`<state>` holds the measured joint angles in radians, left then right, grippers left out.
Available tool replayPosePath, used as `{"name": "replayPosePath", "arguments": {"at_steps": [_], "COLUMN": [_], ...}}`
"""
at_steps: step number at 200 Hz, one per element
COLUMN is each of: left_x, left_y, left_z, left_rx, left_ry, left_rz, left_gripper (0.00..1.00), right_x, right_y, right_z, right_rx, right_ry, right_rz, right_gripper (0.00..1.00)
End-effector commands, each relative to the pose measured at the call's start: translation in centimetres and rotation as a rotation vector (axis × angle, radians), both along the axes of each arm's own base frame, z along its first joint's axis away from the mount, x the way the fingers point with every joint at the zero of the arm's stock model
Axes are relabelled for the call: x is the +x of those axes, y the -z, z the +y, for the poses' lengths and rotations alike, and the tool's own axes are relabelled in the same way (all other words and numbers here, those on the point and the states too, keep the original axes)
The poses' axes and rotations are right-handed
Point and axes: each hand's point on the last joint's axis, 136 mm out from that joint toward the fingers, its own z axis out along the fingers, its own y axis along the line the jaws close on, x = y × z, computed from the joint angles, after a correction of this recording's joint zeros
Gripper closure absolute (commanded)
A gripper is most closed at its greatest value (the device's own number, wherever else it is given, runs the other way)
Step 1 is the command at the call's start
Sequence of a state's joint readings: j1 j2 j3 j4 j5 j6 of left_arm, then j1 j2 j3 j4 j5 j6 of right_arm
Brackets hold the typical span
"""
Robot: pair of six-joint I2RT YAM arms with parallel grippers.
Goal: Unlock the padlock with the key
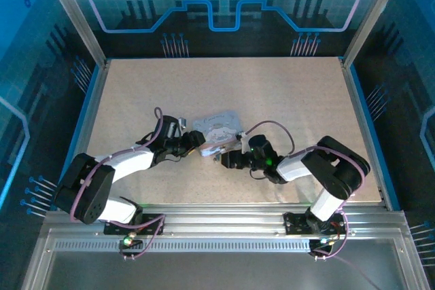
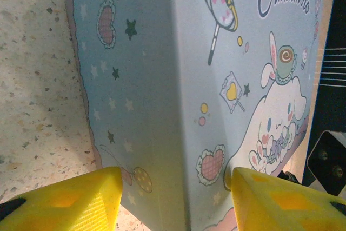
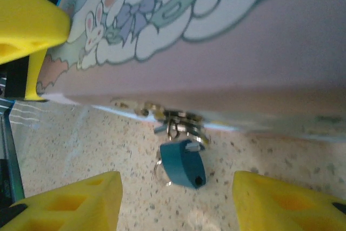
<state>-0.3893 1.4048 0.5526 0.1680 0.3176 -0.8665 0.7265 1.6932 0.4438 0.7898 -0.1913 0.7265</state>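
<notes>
Speckled table (image 1: 292,100): left hand (image 2: 175,196) released, straddling tin (image 2: 151,96); right hand (image 3: 175,201) released before padlock (image 3: 183,163); key indistinct.

The top camera sits above and behind my bases, looking down on the whole table (image 1: 299,100) from afar. My left wrist camera looks past my left fingers (image 2: 70,201), very close on the lid of the tin (image 2: 162,79); the right one, low and close, faces its latch edge — all three views share that tin.

Black-and-white arms (image 1: 129,161), purple cables (image 1: 275,124), blocky yellow pincer fingers (image 2: 70,201).
</notes>
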Motion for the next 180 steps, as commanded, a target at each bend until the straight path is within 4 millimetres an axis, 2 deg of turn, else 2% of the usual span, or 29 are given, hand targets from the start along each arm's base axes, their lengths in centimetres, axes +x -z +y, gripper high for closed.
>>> {"name": "replayPosePath", "arguments": {"at_steps": [1,76,153,180], "left_x": [-1.58,-1.58,-1.62,-1.61], "left_y": [1.55,1.52,1.51,1.42], "left_z": [0.33,0.29,0.35,0.40], "left_rx": [0.028,0.024,0.024,0.025], "left_ry": [-0.002,-0.004,-0.006,-0.008], "left_rz": [0.060,0.063,0.062,0.059], "left_gripper": [0.43,0.43,0.43,0.43], "right_x": [1.01,1.59,1.38,1.33], "right_y": [-0.30,0.07,0.58,0.66], "right_z": [0.87,1.59,1.38,1.42], "right_rx": [0.038,0.064,0.060,0.061], "right_ry": [0.031,0.022,0.033,0.037], "right_rz": [-0.017,-0.036,-0.004,0.008], "right_gripper": [0.44,0.50,0.65,0.73]}}
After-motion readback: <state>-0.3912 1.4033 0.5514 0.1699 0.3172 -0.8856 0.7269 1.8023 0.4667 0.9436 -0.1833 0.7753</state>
